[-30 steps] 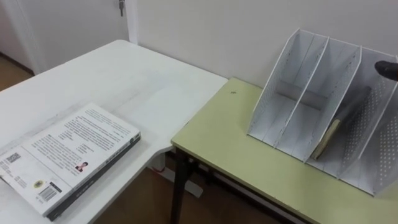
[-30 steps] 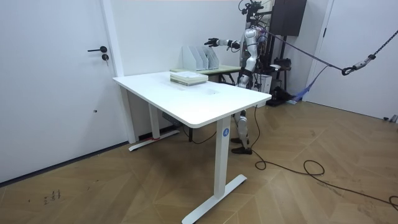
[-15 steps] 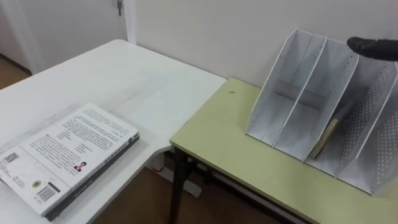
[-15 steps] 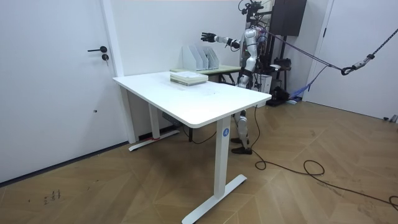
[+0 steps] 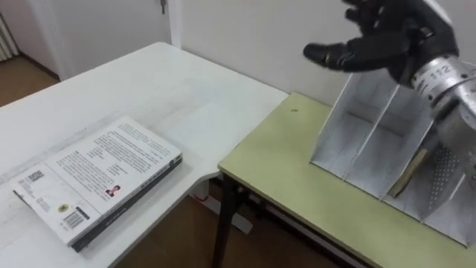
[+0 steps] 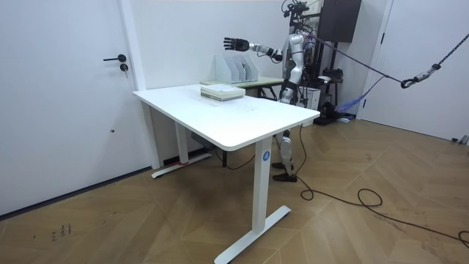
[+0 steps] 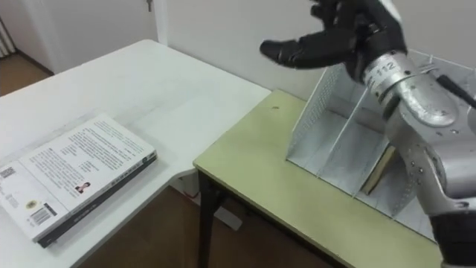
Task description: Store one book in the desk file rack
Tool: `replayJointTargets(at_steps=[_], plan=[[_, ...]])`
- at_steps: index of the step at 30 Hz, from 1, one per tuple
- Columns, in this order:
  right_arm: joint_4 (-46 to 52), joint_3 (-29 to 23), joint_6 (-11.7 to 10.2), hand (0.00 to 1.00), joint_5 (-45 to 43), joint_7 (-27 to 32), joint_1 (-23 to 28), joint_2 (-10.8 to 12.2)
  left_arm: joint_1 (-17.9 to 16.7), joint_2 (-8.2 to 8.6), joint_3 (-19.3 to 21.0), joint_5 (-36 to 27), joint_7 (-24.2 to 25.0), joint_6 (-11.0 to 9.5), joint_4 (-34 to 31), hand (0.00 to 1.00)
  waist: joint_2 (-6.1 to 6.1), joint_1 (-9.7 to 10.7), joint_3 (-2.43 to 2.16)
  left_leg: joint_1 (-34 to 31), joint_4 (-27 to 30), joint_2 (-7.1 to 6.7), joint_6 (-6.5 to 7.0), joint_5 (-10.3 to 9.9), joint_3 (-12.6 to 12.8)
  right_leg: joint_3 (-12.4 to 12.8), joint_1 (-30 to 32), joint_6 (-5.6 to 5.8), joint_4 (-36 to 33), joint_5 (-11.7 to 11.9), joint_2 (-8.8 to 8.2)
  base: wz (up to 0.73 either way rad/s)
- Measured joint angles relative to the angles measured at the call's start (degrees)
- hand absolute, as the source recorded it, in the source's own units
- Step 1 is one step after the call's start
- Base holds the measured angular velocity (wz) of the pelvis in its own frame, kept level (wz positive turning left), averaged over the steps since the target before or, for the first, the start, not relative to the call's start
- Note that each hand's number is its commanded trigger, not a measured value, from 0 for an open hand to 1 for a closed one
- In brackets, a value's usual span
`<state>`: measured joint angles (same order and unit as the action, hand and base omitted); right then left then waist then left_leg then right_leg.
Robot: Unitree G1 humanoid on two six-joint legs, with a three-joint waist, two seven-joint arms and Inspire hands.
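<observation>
Above the file rack (image 5: 363, 141), the right hand (image 5: 393, 36) hovers empty, fingers loosely spread; a book (image 5: 410, 173) leans inside.

Black robot hand (image 5: 387, 37), silver-grey at the wrist. The rack (image 5: 364, 141) is white, one side panel speckled with fine dots. The slotted book (image 5: 411, 173) shows a tan edge. The green tabletop (image 5: 297, 171) is a pale yellow-green on dark legs, and the white tabletop (image 5: 149, 89) is plain. The book (image 5: 100, 175) has a white cover with black print, black barcodes, a small red-and-dark picture and a dark edge. The wall (image 5: 245, 30) is off-white. The floor (image 6: 146, 220) is brown wood in a herringbone pattern.
</observation>
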<state>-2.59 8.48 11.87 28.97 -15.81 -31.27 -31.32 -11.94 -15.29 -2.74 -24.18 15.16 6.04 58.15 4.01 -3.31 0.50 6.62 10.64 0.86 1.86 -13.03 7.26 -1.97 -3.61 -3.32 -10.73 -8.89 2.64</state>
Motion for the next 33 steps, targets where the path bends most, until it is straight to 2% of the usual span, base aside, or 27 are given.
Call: replayJointTargets(at_steps=[4, 7, 10, 14, 16, 18, 21, 24, 28, 29, 31, 33], plan=[[1.6, 5.2, 0.1, 0.00, -1.7, -9.0, 2.1, 0.1, 2.2, -0.82, -1.8, 0.1, 0.9, -0.1, 2.0, 0.00, 0.10, -1.0, -0.07, -0.1, -0.1, 0.07, -0.05, 0.0, -0.1, -0.5, 0.2, -0.09, -0.1, 0.1, 0.00, 0.00], [1.5, 6.6, 0.1, 0.00, -2.6, -14.4, 4.2, 0.2, 2.6, -1.23, -2.3, 0.0, 1.7, -0.1, 2.4, 0.00, 0.65, -1.9, -0.43, 0.2, -0.1, 0.10, -0.05, 0.0, -0.1, -0.6, -0.2, -0.11, 0.0, 0.1, 0.01, 0.01], [1.3, 8.4, 0.1, 0.00, -4.2, -19.1, 8.3, 1.7, 2.9, -1.61, -3.0, -0.2, 1.9, 0.0, 2.6, 0.00, 0.92, -2.9, -0.55, 0.5, -0.1, 0.13, -0.05, 0.0, -0.1, -0.7, -0.5, -0.11, 0.0, 0.1, 0.00, 0.01], [-1.4, 8.6, 0.5, 0.00, -8.3, -23.3, 17.1, 4.8, 4.5, -1.24, -3.3, -0.8, 1.8, 0.6, 4.0, 0.00, 0.57, -3.6, -0.22, 0.1, -0.2, -0.20, 0.03, -0.1, -1.3, -1.9, -0.9, -0.05, 0.0, 0.1, -0.44, 0.14], [-3.7, 9.5, 0.5, 0.00, -10.7, -23.9, 20.3, 5.0, 4.4, -1.24, -4.5, -1.6, 1.4, 0.6, 3.9, 0.00, 0.02, -3.7, 0.11, 0.1, 0.0, -0.27, 0.06, -0.1, -1.3, -2.0, -1.0, 0.01, 0.0, 0.1, -0.54, 0.00], [-7.2, 10.3, 0.5, 0.00, -14.8, -24.1, 23.7, 5.6, 4.7, -0.97, -5.0, -1.6, 1.2, 0.6, 3.9, 0.00, -0.49, -3.8, 0.07, -0.1, 0.1, -0.30, 0.09, -0.1, -1.3, -2.4, -0.9, 0.04, 0.0, 0.1, -0.63, 0.00], [-16.2, 10.2, 0.0, 0.00, -19.9, -23.6, 28.5, 8.5, 4.8, -0.45, -5.3, -1.9, 0.8, 0.2, 4.2, 0.00, -1.32, -3.4, -0.26, -0.6, 0.1, -0.38, 0.08, 0.0, -1.4, -2.8, -0.3, 0.04, 0.1, 0.1, -0.72, 0.00], [-25.6, 8.1, -0.7, 0.00, -24.8, -20.9, 33.2, 10.8, 4.5, 0.98, -5.2, -2.1, -0.4, -0.9, 4.6, 0.00, -2.42, -3.3, -0.55, -0.8, 0.1, -0.55, 0.17, 0.0, -1.4, -2.7, -0.2, 0.13, 0.3, 0.1, -0.80, 0.00], [-41.7, 3.6, -4.1, 0.00, -26.8, -15.5, 35.5, 14.2, 3.6, 1.67, -5.1, -2.0, -1.8, -2.2, 4.8, 0.00, -3.19, -1.3, -0.65, -0.9, 0.2, -0.71, 0.25, 0.1, -1.9, -3.0, -0.6, 0.29, 0.9, -0.1, -0.94, 0.09], [-46.3, 2.4, -5.5, 0.00, -26.4, -13.5, 35.7, 14.9, 3.5, 1.95, -4.9, -1.5, -2.2, -2.7, 5.0, 0.00, -2.85, -1.1, -0.46, -0.9, 0.2, -0.72, 0.24, 0.1, -2.0, -3.1, -0.8, 0.29, 1.1, -0.1, -0.94, 0.05], [-51.5, 0.1, -6.9, 0.00, -26.4, -10.3, 36.4, 16.1, 3.4, 2.56, -3.8, 0.2, -2.6, -3.7, 5.4, 0.00, -3.07, -1.0, -0.57, -0.8, 0.2, -0.71, 0.25, 0.1, -2.0, -3.1, -0.9, 0.30, 1.2, -0.1, -0.94, 0.02], [-55.9, -1.6, -8.3, 0.00, -25.2, -7.8, 36.9, 17.0, 3.2, 3.11, -2.6, 1.3, -3.3, -4.2, 6.2, 0.00, -2.83, -0.4, -0.45, -0.8, 0.2, -0.72, 0.25, 0.1, -2.2, -3.2, -1.1, 0.32, 1.5, -0.2, -0.94, 0.07]])
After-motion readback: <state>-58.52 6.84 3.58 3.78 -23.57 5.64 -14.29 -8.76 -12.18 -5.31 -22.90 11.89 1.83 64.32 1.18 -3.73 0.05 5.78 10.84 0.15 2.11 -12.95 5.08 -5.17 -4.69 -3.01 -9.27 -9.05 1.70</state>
